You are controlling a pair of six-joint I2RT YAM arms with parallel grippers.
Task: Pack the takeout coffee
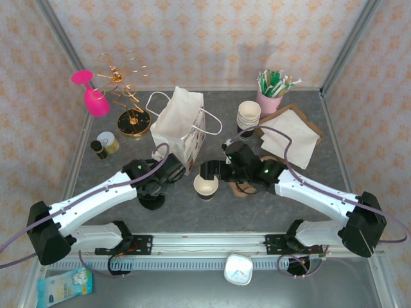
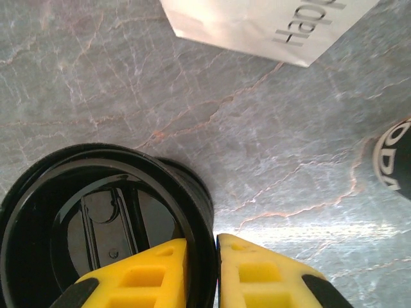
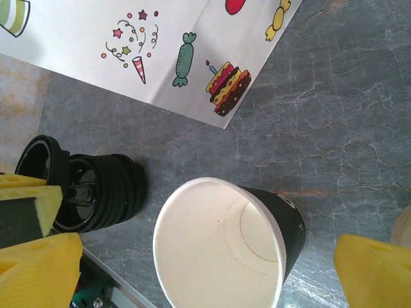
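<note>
Contact is made on the near left side: the left gripper (image 2: 200, 250) is pinched shut on the rim of a round black plastic lid (image 2: 96, 212), which seems to be the uppermost of a short stack of similar lids (image 3: 103, 189) on the grey marbled table (image 1: 192, 215). Just to the right of it stands the takeout coffee (image 1: 205, 186), a small dark paper cup with a cream inside. It is upright, it has no lid on it, and no liquid can be seen in it. The right gripper (image 3: 205, 237) is wide open, with one yellow finger on each side of the cup, and it holds nothing. The cup is probably light and thin-walled, so it may dent or tip easily. A gentle hold around the middle of the wall, below the rolled rim, seems the safest. Farther back stands the white paper bag (image 1: 183, 125) with cord handles, open at the top, near the cup but apart from it.
</note>
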